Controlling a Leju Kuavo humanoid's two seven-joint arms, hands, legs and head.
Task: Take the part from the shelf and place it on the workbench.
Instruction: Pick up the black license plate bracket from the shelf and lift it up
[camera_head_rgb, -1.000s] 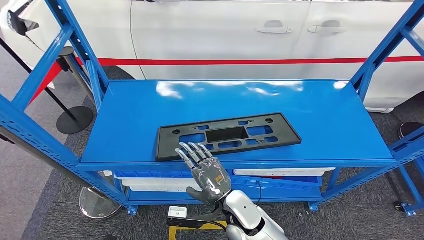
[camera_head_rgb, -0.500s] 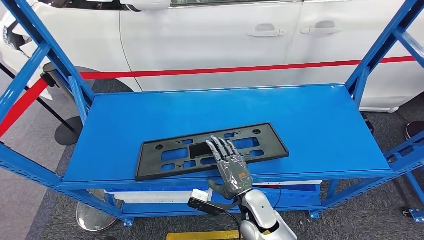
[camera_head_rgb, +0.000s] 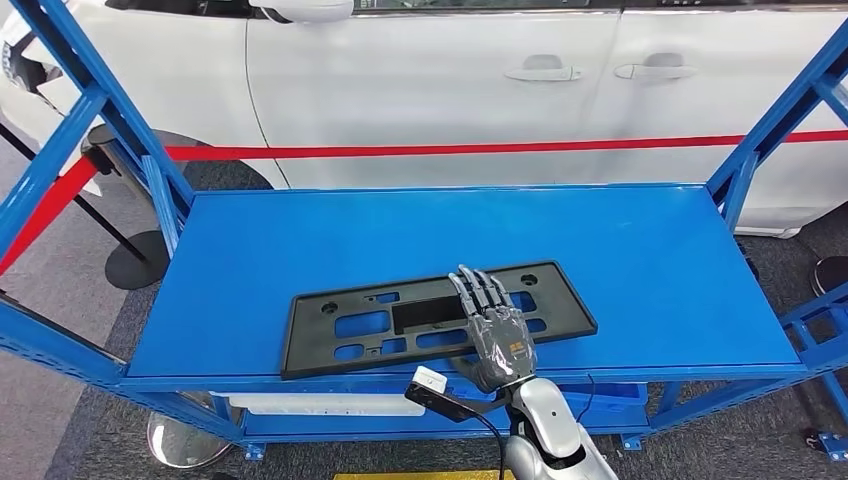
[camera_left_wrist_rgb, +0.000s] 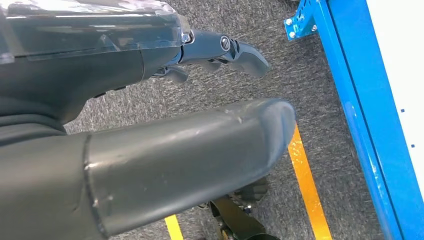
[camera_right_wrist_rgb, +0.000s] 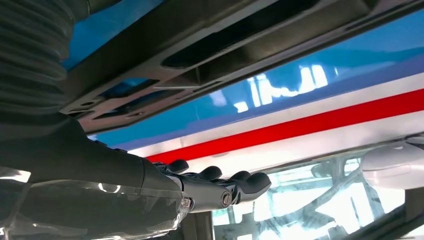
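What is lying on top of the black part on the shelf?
The right hand, fingers stretched out, lies over the black part near its right half. Whether it actually touches cannot be told; the part beneath it is covered.

Right hand (camera_head_rgb: 497, 335) extended flat, fingers straight, empty.

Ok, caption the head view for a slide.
Right hand stretched flat over the black part on the blue shelf.

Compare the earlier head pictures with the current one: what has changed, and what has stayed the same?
The right hand has reached forward from the shelf's front edge over the black part, fingers extended, not gripping it. The camera has shifted too. The part still lies flat on the blue shelf.
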